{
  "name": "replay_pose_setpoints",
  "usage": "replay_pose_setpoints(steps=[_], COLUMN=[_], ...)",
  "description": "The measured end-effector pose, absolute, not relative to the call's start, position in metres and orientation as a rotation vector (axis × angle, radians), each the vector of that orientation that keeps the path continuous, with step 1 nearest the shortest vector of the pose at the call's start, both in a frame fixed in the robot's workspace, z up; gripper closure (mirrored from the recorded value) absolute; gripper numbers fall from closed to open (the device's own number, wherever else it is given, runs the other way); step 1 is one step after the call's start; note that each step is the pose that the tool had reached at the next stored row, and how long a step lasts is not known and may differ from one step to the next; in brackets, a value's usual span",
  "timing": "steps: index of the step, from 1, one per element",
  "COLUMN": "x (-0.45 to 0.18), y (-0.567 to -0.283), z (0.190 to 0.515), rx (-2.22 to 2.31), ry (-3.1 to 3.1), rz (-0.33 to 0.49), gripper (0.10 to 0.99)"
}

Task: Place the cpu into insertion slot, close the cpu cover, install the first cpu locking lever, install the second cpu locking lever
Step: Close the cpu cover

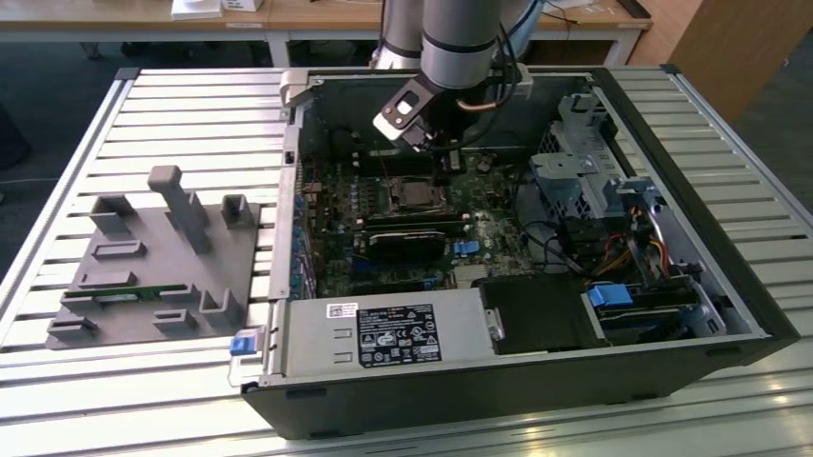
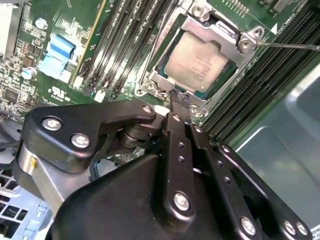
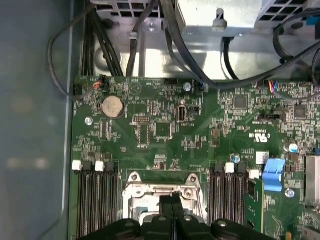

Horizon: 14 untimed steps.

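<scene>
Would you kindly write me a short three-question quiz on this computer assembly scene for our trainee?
1. True or false: the chip lies under the lowered metal frame.
2. On the hand, the fingers are: A spread wide, B pressed together, C clamped on a cable.
3. Fill in: the circuit board is ____ in colour.
Key: 1 true; 2 B; 3 green.

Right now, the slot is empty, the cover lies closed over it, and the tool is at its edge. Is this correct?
No, the slot is not empty: in the second wrist view the cpu lies in it, under the cover. The cover lies closed and the tool is at its edge, as you say.
</scene>
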<state>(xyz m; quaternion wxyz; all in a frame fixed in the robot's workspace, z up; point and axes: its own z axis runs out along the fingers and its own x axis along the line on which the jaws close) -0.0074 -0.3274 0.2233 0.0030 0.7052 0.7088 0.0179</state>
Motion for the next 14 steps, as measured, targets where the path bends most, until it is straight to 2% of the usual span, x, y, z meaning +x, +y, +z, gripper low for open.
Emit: replay_pose_setpoints(steps=[14], x=[-0.023], y=[-0.328], z=[0.221], rx=[2.212], ry=[2.223], rz=[0.057], gripper=[0.980])
